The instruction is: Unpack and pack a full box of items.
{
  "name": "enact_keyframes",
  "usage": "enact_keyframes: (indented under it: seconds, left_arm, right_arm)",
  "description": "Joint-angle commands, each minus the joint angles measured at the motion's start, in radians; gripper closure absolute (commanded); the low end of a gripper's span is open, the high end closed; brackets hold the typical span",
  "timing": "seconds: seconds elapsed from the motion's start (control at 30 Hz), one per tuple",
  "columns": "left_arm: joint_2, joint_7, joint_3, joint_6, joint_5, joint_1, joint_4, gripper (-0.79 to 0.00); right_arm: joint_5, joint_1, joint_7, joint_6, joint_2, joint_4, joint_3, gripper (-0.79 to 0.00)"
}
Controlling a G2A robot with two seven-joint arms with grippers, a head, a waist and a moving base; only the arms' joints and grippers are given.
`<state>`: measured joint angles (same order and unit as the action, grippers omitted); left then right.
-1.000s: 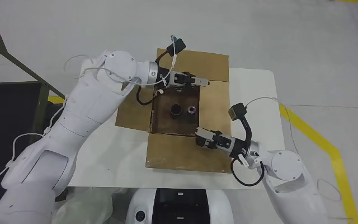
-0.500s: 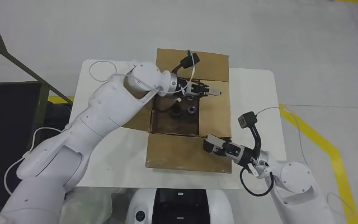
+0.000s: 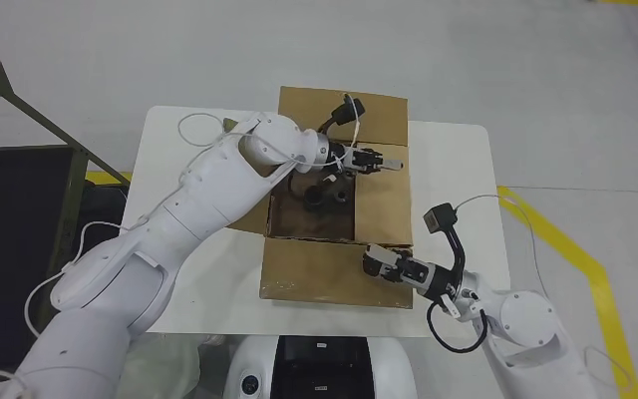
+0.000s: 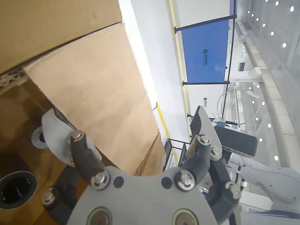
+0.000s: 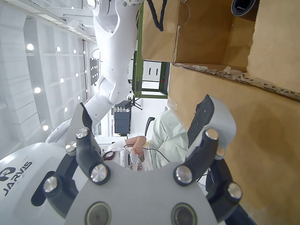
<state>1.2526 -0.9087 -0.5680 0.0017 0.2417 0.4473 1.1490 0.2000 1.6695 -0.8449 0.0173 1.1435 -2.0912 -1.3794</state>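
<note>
One box [image 3: 309, 274]: open cardboard, right flap folded inward, other flaps spread flat, sitting mid-table [image 3: 234, 289].
Dark cylinder [image 3: 313, 196]: upright on the box floor, left of centre.
Small round part [image 3: 342, 195]: just beside the cylinder, on its right, apart from it.
Left gripper [image 3: 387, 162]: over the box's far right corner, at the right flap; jaws spread wide, holding nothing.
Right gripper [image 3: 369, 261]: above the near flap's right end; jaws wide apart, empty.

Black cylinder [image 4: 16, 189] cut off at the edge; neighbouring small item [image 3: 342, 194] too tiny to identify.
</note>
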Motion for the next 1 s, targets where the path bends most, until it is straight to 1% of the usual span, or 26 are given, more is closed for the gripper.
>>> enact_keyframes:
  seconds: [0.0, 0.1, 0.23, 0.47, 0.6, 0.7, 0.77, 0.97]
  left_arm:
    - [0.006, -0.008, -0.009, -0.027, 0.029, 0.001, -0.013, -0.785]
    - [0.012, -0.034, -0.028, -0.067, 0.075, 0.005, -0.033, -0.785]
    - [0.012, -0.039, -0.060, -0.113, 0.104, 0.016, -0.032, -0.785]
    - [-0.001, -0.080, -0.131, -0.176, 0.164, 0.059, 0.029, -0.785]
    - [-0.007, -0.106, -0.158, -0.189, 0.182, 0.080, 0.063, -0.785]
    - [-0.009, -0.132, -0.170, -0.190, 0.187, 0.090, 0.084, -0.785]
    - [-0.010, -0.148, -0.178, -0.188, 0.194, 0.096, 0.092, -0.785]
    - [-0.019, -0.175, -0.226, -0.192, 0.205, 0.108, 0.103, -0.785]
  right_arm:
    - [-0.005, -0.003, -0.003, -0.003, -0.001, 0.002, 0.007, -0.785]
    - [-0.014, -0.007, -0.006, -0.010, -0.003, 0.006, 0.021, -0.785]
    - [-0.032, -0.019, -0.005, -0.025, -0.004, 0.013, 0.044, -0.785]
    - [-0.055, -0.051, 0.042, -0.064, -0.003, 0.038, 0.081, -0.785]
    - [-0.054, -0.063, 0.089, -0.083, -0.002, 0.050, 0.091, -0.785]
    - [-0.041, -0.064, 0.133, -0.067, -0.001, 0.054, 0.083, -0.785]
    - [-0.038, -0.053, 0.166, -0.038, -0.001, 0.045, 0.067, -0.785]
    - [-0.033, 0.018, 0.214, 0.046, -0.008, -0.002, -0.005, -0.785]
